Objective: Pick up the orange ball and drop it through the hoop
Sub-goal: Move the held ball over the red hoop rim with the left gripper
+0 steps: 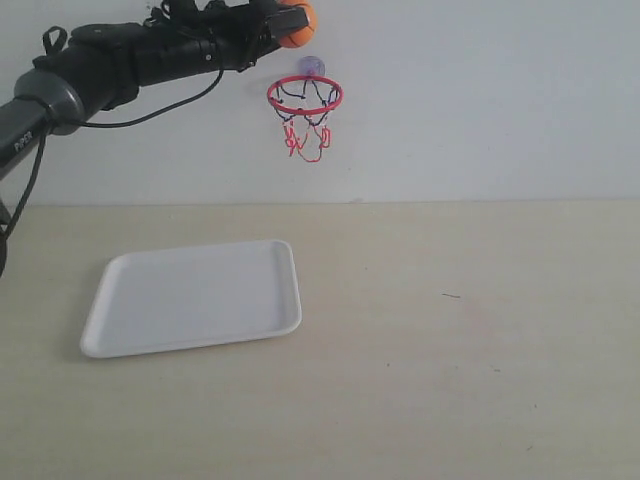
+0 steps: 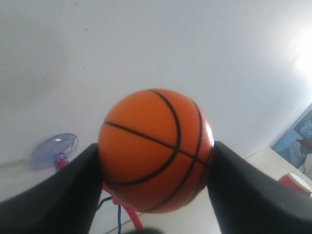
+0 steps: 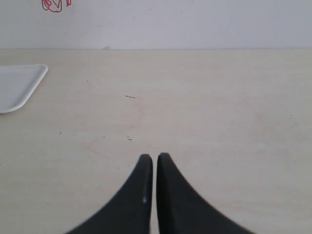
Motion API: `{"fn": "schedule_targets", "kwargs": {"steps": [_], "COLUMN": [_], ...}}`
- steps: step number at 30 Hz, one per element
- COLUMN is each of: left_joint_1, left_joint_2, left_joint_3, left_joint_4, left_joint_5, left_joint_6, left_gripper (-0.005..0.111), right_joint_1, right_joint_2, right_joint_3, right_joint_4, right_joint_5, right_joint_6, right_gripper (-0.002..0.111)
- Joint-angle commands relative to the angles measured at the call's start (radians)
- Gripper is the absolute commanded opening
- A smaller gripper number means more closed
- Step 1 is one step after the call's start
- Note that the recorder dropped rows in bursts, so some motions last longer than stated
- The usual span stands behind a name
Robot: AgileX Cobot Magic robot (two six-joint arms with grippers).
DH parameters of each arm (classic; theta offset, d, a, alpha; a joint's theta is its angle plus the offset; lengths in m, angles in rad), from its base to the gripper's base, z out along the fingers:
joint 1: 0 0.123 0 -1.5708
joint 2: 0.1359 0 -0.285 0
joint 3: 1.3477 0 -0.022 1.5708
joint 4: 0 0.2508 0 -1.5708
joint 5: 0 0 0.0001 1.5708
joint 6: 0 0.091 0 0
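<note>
left wrist view: orange ball (image 2: 156, 151) fills the middle of the frame, clamped between the two black fingers (image 2: 63, 195) of the left gripper (image 2: 155, 157), one pad pressed on each flank. in the exterior view you see the ball (image 1: 296, 24) held high near the top edge, above the hoop (image 1: 305, 110) and a little to the left of the ring's middle, not touching it.

hoop: red ring, black-and-red string net hanging below, bluish suction cup (image 1: 312, 66) stuck to the wall (image 1: 480, 100) just above the ring. the same cup (image 2: 55, 150) shows beside one finger.

room: plain white wall, pale wood-grain table (image 1: 450, 380). white tray (image 1: 190, 295) lies flat left of centre, well below the hoop. one small dark mark (image 1: 452, 296) on the bare top.

arm: left arm comes in from the left edge, stretched nearly level at ball height, cable looping under it.

right gripper (image 3: 155, 158): fingers pressed together, nothing between them, low over the table; tray corner (image 3: 17, 85) off to one side.

ball: bright orange, smooth, thin black seam lines crossing, round and undented.
</note>
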Motion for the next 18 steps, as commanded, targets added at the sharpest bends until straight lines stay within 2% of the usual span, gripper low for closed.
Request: {"fn": "schedule_targets", "kwargs": {"steps": [1, 8, 14, 18], "left_joint_1": [-0.003, -0.003, -0.001, -0.001], "left_joint_2": [0.0, 0.0, 0.0, 0.0], "left_joint_3": [-0.005, -0.005, -0.005, -0.005], "left_joint_4": [-0.005, -0.005, 0.086, 0.1], "left_joint_5": [-0.009, 0.011, 0.012, 0.031], "left_joint_6": [0.006, 0.006, 0.006, -0.029], "left_gripper": [0.004, 0.004, 0.004, 0.014], "right_joint_1": [-0.002, -0.002, -0.002, -0.002], "right_joint_2": [-0.004, -0.004, -0.004, -0.004], "right_joint_3": [-0.001, -0.001, -0.001, -0.001], "right_joint_4": [-0.002, -0.002, -0.002, -0.002], "right_joint_5": [-0.014, -0.014, -0.014, -0.014], "right_joint_6": [0.0, 0.0, 0.0, 0.0], "right_gripper": [0.003, 0.003, 0.003, 0.003]}}
